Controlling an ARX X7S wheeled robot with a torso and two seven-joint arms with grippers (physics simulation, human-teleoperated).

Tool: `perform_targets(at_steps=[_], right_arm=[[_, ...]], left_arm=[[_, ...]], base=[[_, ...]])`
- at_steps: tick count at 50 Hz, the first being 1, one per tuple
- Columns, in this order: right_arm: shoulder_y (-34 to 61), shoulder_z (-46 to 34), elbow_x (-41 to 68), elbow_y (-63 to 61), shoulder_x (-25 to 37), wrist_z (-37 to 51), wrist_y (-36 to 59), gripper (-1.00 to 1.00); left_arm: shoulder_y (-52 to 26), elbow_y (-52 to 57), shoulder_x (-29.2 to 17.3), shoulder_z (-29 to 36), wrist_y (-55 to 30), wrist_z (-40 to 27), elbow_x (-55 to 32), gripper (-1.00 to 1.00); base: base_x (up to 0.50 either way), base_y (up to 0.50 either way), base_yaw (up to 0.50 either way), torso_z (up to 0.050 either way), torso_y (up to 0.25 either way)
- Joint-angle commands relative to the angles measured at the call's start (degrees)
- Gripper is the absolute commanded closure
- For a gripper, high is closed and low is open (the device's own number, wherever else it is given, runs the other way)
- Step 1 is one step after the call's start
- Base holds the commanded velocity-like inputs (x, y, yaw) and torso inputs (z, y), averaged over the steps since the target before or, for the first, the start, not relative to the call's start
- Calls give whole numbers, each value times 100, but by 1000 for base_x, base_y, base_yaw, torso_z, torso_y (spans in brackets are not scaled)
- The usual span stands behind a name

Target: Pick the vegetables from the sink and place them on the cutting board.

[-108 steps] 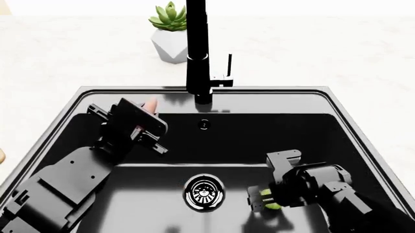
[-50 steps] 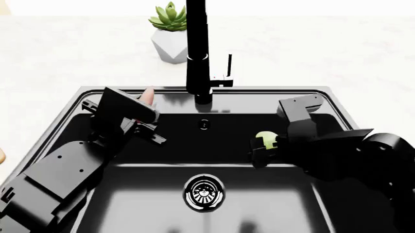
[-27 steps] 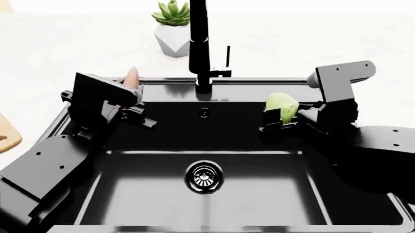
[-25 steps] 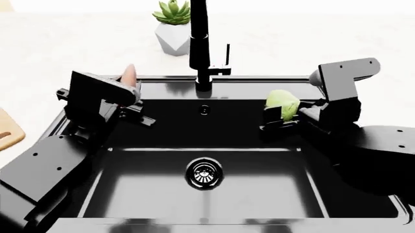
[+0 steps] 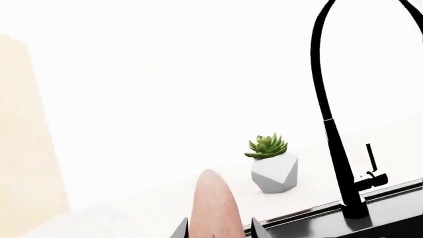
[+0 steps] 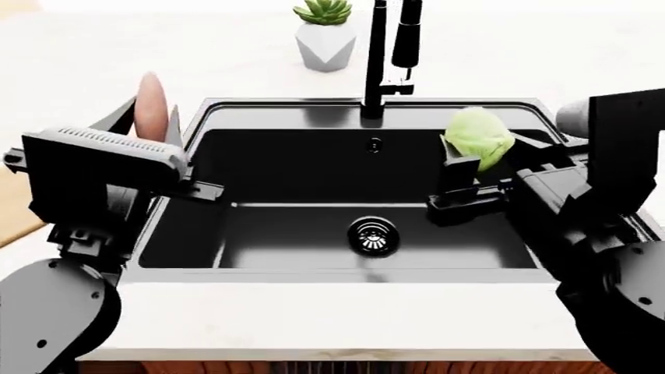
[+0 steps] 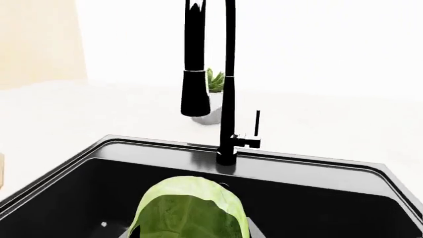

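Both arms have risen out of the sink (image 6: 311,234) since half a second ago, and the view has pulled back so the near tabletop (image 6: 343,319) now shows. The left pincer (image 6: 146,144) is clamped on the tuber (image 6: 152,105), which stands upright above the sink's left rim; in the left wrist view its tapered tip (image 5: 213,198) pokes up between the jaws. The right pincer (image 6: 473,167) is clamped on the sprout (image 6: 479,137), held over the right half of the basin.

The tuber looks firm and smooth, so a grip across its thicker middle should hold; the narrow end could slip. The sprout looks light and leafy, likely to give under pressure, and being round it may roll once set down.

A strip of the cutting board (image 6: 12,206) shows at the far left, partly hidden by the left arm. The faucet (image 6: 376,54) rises between the arms, and the potted plant (image 6: 324,31) sits behind it, well clear.
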Motion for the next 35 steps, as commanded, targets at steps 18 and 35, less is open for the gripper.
perform_targets(at_steps=[18, 35], right_arm=[[-790, 274, -864, -899, 104, 201, -599, 100], [-639, 199, -806, -933, 55, 314, -448, 100]], left_arm=[[352, 94, 42, -361, 190, -380, -144, 100], [348, 189, 17, -400, 150, -415, -217, 100]], base=[[36, 500, 0, 0, 0], [110, 500, 0, 0, 0]])
